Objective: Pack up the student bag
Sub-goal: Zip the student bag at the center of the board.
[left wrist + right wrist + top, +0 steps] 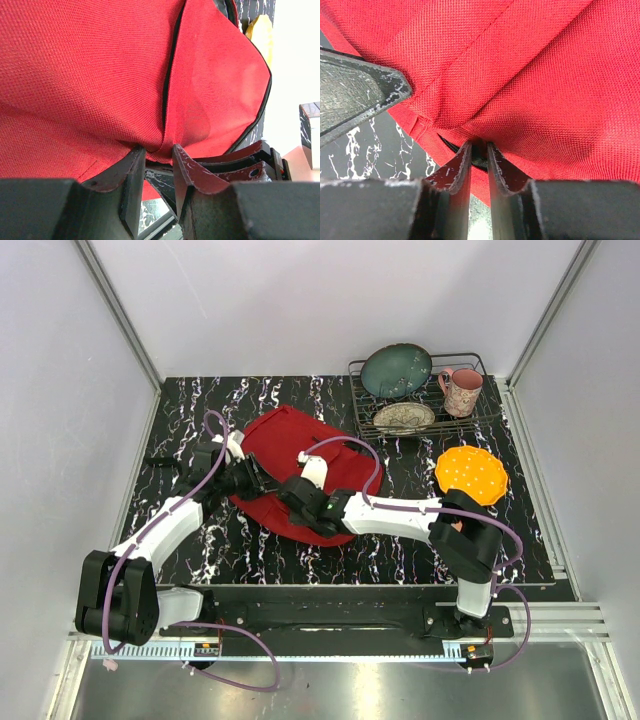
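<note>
Student bag (pixel 300 445) is lying flat, left of centre on the worktop (pixel 250 560). L gripper (pixel 159 152) is pinching a fold of its red fabric, and R gripper (pixel 479 146) is clamping the bag's edge w/ jaws nearly together. Wire rack (pixel 455 423) w/ dishes is sitting at the back-right corner, w/ an orange plate (pixel 471 474) just in front of it.
</note>
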`<state>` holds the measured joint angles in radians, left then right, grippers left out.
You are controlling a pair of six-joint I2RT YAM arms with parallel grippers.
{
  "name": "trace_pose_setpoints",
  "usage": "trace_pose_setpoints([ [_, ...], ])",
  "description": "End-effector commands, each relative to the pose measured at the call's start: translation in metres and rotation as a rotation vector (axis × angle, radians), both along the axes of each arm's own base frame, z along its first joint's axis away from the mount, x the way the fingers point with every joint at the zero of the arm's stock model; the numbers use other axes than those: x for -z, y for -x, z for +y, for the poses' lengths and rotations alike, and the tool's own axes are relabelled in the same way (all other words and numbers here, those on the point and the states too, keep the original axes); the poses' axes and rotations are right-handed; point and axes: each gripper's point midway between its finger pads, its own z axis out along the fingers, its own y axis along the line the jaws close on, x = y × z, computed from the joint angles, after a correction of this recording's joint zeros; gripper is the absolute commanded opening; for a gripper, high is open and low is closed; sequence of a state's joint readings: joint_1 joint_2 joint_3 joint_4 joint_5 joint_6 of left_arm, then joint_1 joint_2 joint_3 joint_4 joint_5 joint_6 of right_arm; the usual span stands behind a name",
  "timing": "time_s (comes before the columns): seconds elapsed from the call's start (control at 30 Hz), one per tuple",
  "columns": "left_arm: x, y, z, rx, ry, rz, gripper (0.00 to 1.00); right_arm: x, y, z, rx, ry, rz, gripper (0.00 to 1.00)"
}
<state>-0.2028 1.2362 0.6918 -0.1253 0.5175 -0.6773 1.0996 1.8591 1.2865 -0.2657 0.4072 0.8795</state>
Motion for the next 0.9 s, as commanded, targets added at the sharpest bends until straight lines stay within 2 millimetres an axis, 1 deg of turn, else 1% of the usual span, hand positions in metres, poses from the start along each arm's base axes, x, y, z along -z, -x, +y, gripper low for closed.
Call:
trace_pose_setpoints([
  [0.0, -0.038, -0.0099, -0.008, 0.033, 0.049, -0.122, 0.32, 0.0011, 0.0007, -0.0042, 0.006, 0.036, -0.019, 0.23],
  [0.13, -0.0377, -0.0091, -0.0078, 0.033, 0.049, -0.122, 0.32, 0.0023, -0.0007, -0.0059, 0.012, 0.045, -0.022, 0.16],
  [0.27, -0.0391, -0.0089, -0.0078, 0.033, 0.05, -0.126, 0.32, 0.0027, -0.0015, -0.0093, 0.022, 0.06, -0.027, 0.15],
  [0.3, -0.0389, -0.0087, -0.0078, 0.033, 0.05, -0.124, 0.32, 0.0028, -0.0027, -0.0101, 0.025, 0.064, -0.03, 0.19],
  [0.33, -0.0393, -0.0082, -0.0079, 0.033, 0.052, -0.123, 0.32, 0.003, -0.0022, -0.0101, 0.026, 0.065, -0.03, 0.27],
  [0.37, -0.0389, -0.0081, -0.0081, 0.034, 0.052, -0.121, 0.32, 0.0038, -0.0032, -0.0114, 0.03, 0.072, -0.031, 0.3],
  [0.5, -0.0391, -0.0077, -0.0081, 0.034, 0.054, -0.123, 0.32, 0.005, -0.0052, -0.011, 0.034, 0.074, -0.035, 0.29],
  [0.6, -0.0378, -0.0062, -0.0081, 0.033, 0.056, -0.118, 0.32, 0.0045, -0.0058, -0.0096, 0.029, 0.073, -0.043, 0.22],
  [0.63, -0.0377, -0.0058, -0.0081, 0.032, 0.058, -0.116, 0.32, 0.0036, -0.0064, -0.0085, 0.03, 0.067, -0.045, 0.14],
  [0.67, -0.0385, -0.0058, -0.008, 0.033, 0.058, -0.122, 0.32, 0.0038, -0.0075, -0.008, 0.03, 0.064, -0.048, 0.1],
  [0.73, -0.0386, -0.005, -0.0082, 0.033, 0.061, -0.121, 0.32, 0.0049, -0.0081, -0.0075, 0.029, 0.067, -0.05, 0.05],
  [0.77, -0.0391, -0.0048, -0.0083, 0.034, 0.062, -0.122, 0.32, 0.0036, -0.0087, -0.0065, 0.028, 0.064, -0.052, 0.0],
  [0.87, -0.0384, -0.0041, -0.0084, 0.035, 0.062, -0.119, 0.32, 0.0041, -0.0076, -0.0076, 0.028, 0.067, -0.052, 0.0],
])
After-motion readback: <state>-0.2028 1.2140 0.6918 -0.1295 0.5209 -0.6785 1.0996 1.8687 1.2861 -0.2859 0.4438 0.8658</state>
